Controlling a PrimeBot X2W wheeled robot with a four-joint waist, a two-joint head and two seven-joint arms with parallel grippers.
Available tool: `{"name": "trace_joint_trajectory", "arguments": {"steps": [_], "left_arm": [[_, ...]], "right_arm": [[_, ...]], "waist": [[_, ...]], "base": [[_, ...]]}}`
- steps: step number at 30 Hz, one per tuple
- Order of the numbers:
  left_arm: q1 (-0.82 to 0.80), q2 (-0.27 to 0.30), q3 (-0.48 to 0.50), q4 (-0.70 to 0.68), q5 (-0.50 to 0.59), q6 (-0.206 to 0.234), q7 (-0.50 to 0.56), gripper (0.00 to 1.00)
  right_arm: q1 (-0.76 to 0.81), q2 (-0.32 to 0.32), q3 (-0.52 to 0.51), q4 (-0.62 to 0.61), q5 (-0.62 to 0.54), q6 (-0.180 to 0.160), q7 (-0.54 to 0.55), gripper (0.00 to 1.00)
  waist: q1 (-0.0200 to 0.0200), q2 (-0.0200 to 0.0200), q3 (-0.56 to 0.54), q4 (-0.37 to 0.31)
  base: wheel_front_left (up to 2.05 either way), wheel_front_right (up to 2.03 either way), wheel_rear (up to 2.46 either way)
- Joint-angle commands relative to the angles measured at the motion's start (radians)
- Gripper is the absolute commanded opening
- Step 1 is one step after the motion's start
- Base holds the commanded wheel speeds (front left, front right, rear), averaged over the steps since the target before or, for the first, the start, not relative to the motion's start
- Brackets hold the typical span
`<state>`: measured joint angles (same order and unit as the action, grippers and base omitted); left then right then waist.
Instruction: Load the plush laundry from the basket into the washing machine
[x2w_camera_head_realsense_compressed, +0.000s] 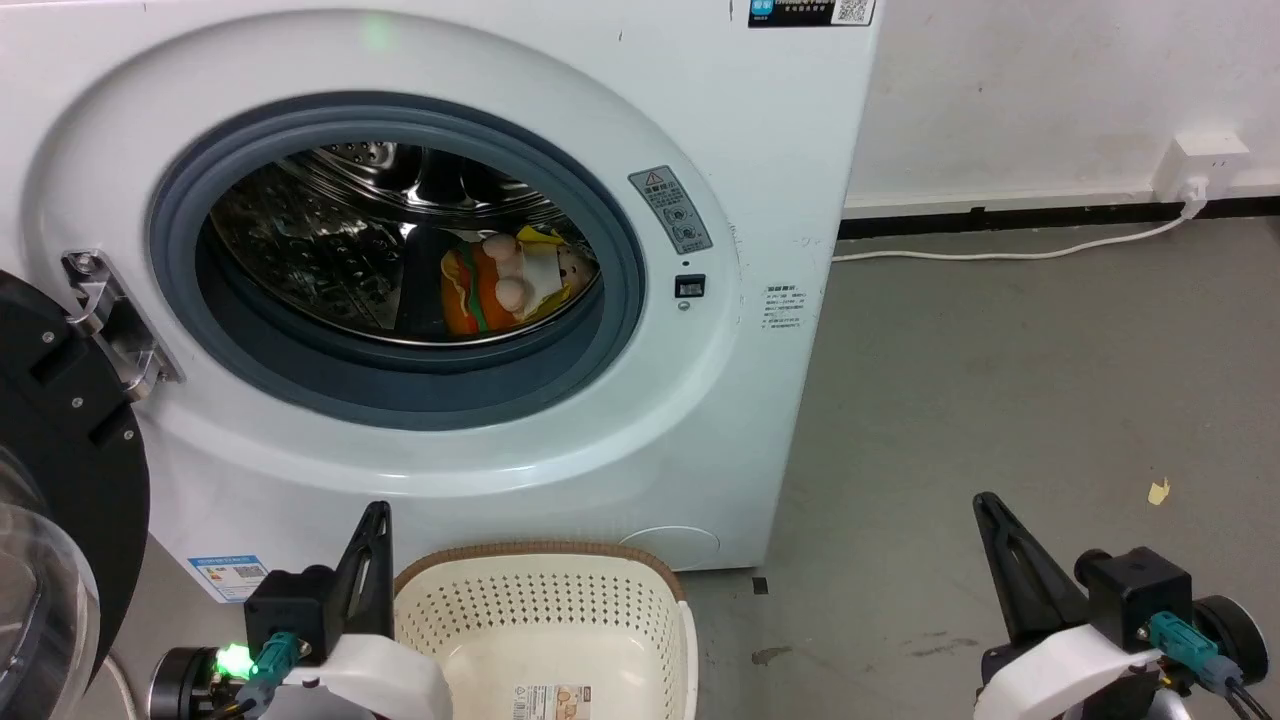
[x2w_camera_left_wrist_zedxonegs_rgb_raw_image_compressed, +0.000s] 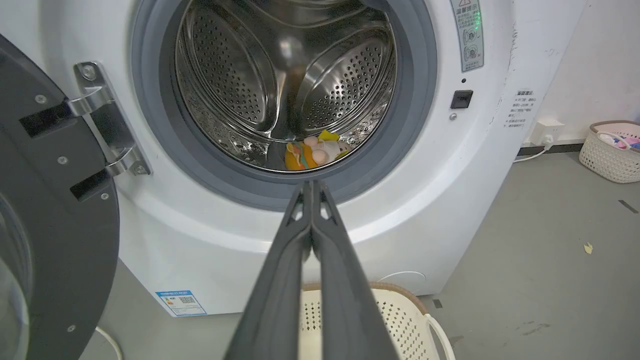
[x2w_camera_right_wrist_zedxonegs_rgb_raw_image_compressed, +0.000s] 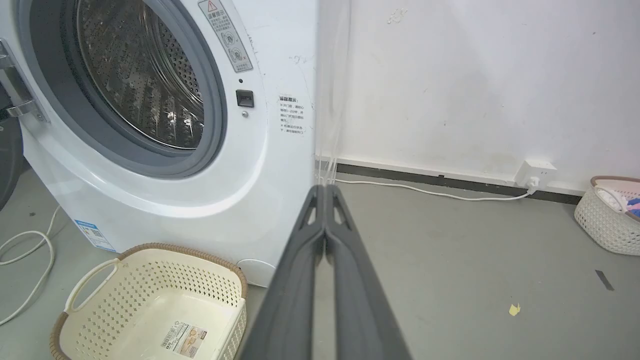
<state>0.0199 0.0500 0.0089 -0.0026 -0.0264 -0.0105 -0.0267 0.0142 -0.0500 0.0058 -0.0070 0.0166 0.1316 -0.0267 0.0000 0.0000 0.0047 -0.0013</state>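
The plush laundry (x2w_camera_head_realsense_compressed: 505, 282) lies inside the steel drum of the washing machine (x2w_camera_head_realsense_compressed: 640, 420), low and right of centre; the left wrist view shows the plush laundry (x2w_camera_left_wrist_zedxonegs_rgb_raw_image_compressed: 314, 151) at the drum's bottom. The cream basket (x2w_camera_head_realsense_compressed: 545, 625) stands on the floor before the washer, holding just its label sticker; the basket (x2w_camera_right_wrist_zedxonegs_rgb_raw_image_compressed: 150, 305) is at lower left in the right wrist view. My left gripper (x2w_camera_head_realsense_compressed: 372, 520) is shut and empty, left of the basket. My right gripper (x2w_camera_head_realsense_compressed: 990, 510) is shut and empty over bare floor at lower right.
The black-rimmed glass door (x2w_camera_head_realsense_compressed: 60, 480) hangs open at the left. A white cable (x2w_camera_head_realsense_compressed: 1000, 250) runs along the floor to a wall socket (x2w_camera_head_realsense_compressed: 1205, 165). A second basket (x2w_camera_right_wrist_zedxonegs_rgb_raw_image_compressed: 607, 215) with clothes stands by the wall at right. A loose cord (x2w_camera_right_wrist_zedxonegs_rgb_raw_image_compressed: 27, 260) lies left of the washer.
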Motion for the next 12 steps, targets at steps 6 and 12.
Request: {"name": "trace_joint_trajectory", "arguments": {"steps": [6,12], "left_arm": [[-0.016,0.000,-0.006,0.002,0.019,0.008,0.016,0.00],[-0.020,0.000,-0.009,0.003,0.026,0.010,0.027,0.00]], "right_arm": [[-0.012,0.000,-0.004,0.005,-0.012,-0.001,0.016,0.00],[-0.014,0.000,-0.006,0.007,-0.017,-0.001,0.027,0.00]], "waist": [[0.0000,0.0000,-0.003,0.001],[0.0000,0.0000,-0.005,0.001]], "base": [[0.00,0.00,0.00],[0.00,0.00,0.00]]}}
